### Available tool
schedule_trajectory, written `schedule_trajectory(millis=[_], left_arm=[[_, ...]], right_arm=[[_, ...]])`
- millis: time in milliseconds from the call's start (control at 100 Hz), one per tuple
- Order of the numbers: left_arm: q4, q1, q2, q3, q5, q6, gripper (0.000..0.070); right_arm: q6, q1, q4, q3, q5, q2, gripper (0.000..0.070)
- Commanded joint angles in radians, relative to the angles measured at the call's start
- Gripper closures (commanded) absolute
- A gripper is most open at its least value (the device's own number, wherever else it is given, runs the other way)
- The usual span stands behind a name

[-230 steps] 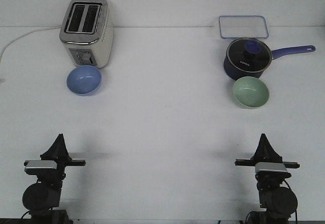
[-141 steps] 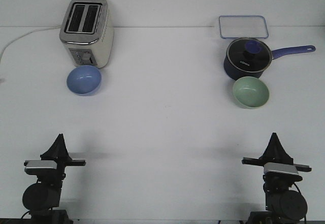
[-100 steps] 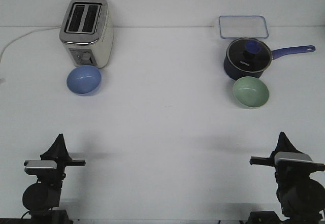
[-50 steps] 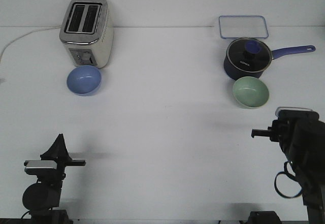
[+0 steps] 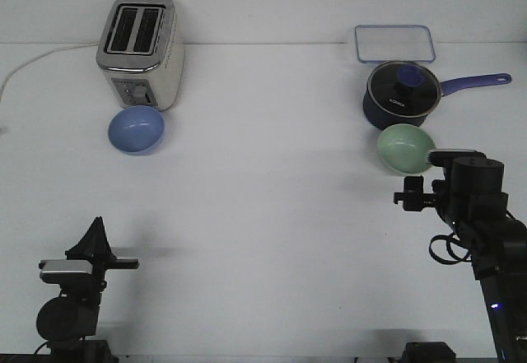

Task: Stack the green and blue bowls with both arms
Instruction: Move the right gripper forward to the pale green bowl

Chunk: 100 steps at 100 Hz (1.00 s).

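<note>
The right arm's black pincer gripper (image 5: 445, 164) sits raised over the near right of the white table (image 5: 272, 215), its wrist block just beside the near rim of the pale mint green round bowl (image 5: 404, 148). The fingers point away and are spread open; nothing shows that they grip the bowl. The pose reads as an approach — the arm lined up at the near right of the bowl so the fingers can come down over its near rim.

The left arm's black pincer gripper (image 5: 95, 236) is parked low at the near left, pointing up, its tips meeting in a closed point with nothing between them. It stands well apart from the light periwinkle blue round bowl (image 5: 137, 129), which rests upright just in front of the cream and chrome two-slot toaster (image 5: 140, 53).

The green bowl lies just in front of the dark navy saucepan with a glass lid (image 5: 398, 92) — a tight spot, so a grasp from the near side seems the safer way in. Behind the pan lies a clear rectangular container lid with a blue edge (image 5: 394, 44). The bowls are far apart; stacking has not yet begun.
</note>
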Motion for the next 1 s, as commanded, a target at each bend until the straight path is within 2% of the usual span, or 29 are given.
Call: schedule_trajectory(millis=[0,130,300,370,770,990], left_arm=[[0.010,0.001,-0.002,-0.018,-0.003,-0.004,0.0687],[0.010,0.001,-0.002,-0.018,-0.003,-0.004,0.0687],[0.011,0.001,-0.002,-0.018,-0.003,-0.004,0.0687],[0.010,0.001,-0.002,-0.018,-0.003,-0.004,0.0687],[0.011,0.001,-0.002,-0.018,-0.003,-0.004,0.0687],[0.010,0.001,-0.002,-0.018,-0.003,-0.004,0.0687]], right_arm=[[0.012,-0.002,0.019,0.020,-0.002,0.006,0.0208],[0.014,-0.045,0.030,0.025,-0.026,0.037,0.0208],[0.003,-0.190,0.065,0.046,-0.188,0.143,0.0208],[-0.007,-0.236,0.091,0.060,-0.219,0.197,0.0209],[-0.100,-0.275,0.100,0.282,-0.211,0.534,0.0209],[-0.140,-0.275,0.138,0.330,-0.211,0.672,0.0210]])
